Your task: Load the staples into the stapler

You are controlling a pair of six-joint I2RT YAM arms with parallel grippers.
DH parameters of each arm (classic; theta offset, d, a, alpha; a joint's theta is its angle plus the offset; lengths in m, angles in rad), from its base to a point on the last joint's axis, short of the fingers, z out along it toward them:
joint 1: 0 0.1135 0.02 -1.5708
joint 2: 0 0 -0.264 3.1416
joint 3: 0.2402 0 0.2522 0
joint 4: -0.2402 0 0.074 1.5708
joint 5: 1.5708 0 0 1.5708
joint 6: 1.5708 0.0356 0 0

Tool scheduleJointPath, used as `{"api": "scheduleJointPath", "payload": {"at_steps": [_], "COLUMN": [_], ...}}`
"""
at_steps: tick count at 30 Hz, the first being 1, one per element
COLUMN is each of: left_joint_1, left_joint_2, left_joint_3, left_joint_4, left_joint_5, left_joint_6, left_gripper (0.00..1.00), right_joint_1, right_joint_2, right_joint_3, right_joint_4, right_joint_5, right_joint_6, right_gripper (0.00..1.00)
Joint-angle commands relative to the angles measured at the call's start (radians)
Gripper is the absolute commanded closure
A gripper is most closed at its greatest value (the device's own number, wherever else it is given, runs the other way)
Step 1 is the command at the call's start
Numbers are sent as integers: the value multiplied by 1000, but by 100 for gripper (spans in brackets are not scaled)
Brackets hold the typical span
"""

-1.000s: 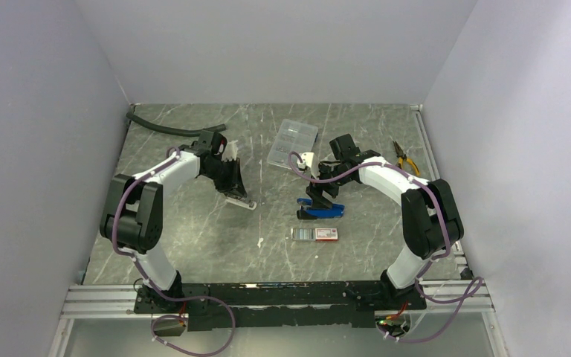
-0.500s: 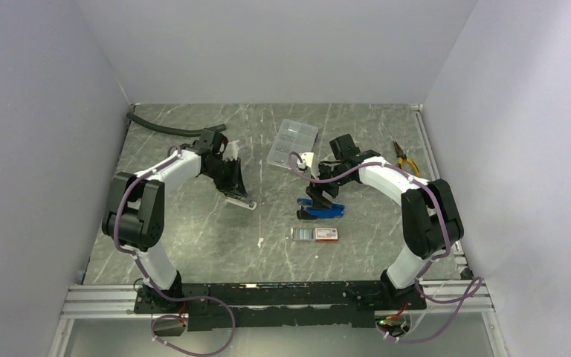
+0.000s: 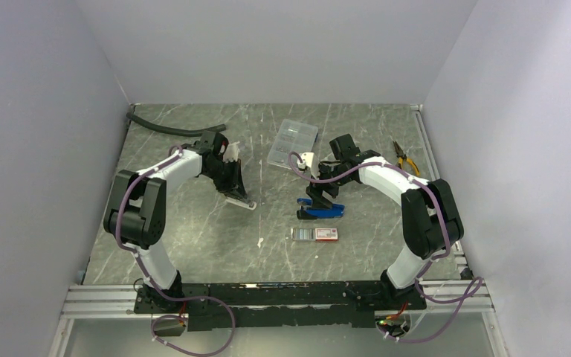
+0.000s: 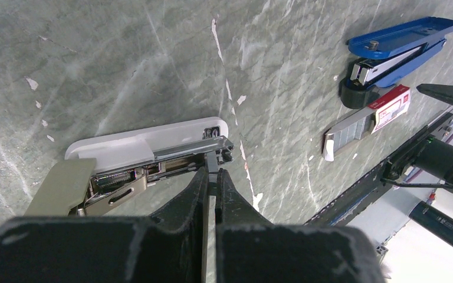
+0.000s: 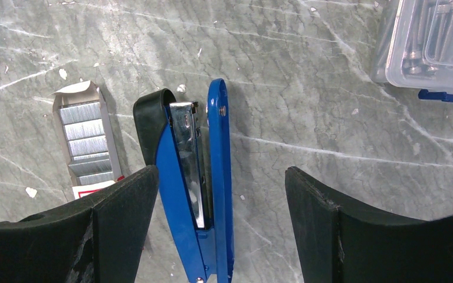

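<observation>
Left arm (image 3: 165, 172) elbow has crept slightly inward since the earlier frame; grippers and objects on the table (image 3: 193, 245) are unchanged. The overhead view puts the right gripper (image 3: 321, 197) over the blue stapler (image 3: 320, 210), detail hidden. The right wrist view resolves it: jaws spread wide, straddling the opened stapler without touching. In the left wrist view the left gripper (image 4: 212, 177) is clenched, tips at the white stapler's (image 4: 141, 144) metal rail. Staples (image 5: 85, 144) lie in their tray, just beside the blue stapler's black end.
</observation>
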Motion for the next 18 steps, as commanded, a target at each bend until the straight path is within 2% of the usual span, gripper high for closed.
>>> {"api": "scheduleJointPath", "payload": {"at_steps": [1, 18], "left_joint_1": [-1, -1], "left_joint_2": [4, 6], "left_joint_3": [35, 44], "left_joint_4": [-6, -21], "left_joint_5": [7, -4], "left_joint_6": [23, 43], "left_gripper": [97, 91], "right_joint_1": [1, 1], "right_joint_2": [4, 5], "right_joint_3": [9, 8], "right_joint_4": [-15, -17], "right_joint_5": [-1, -1], "right_joint_6": [-17, -18], "right_gripper": [18, 18]}}
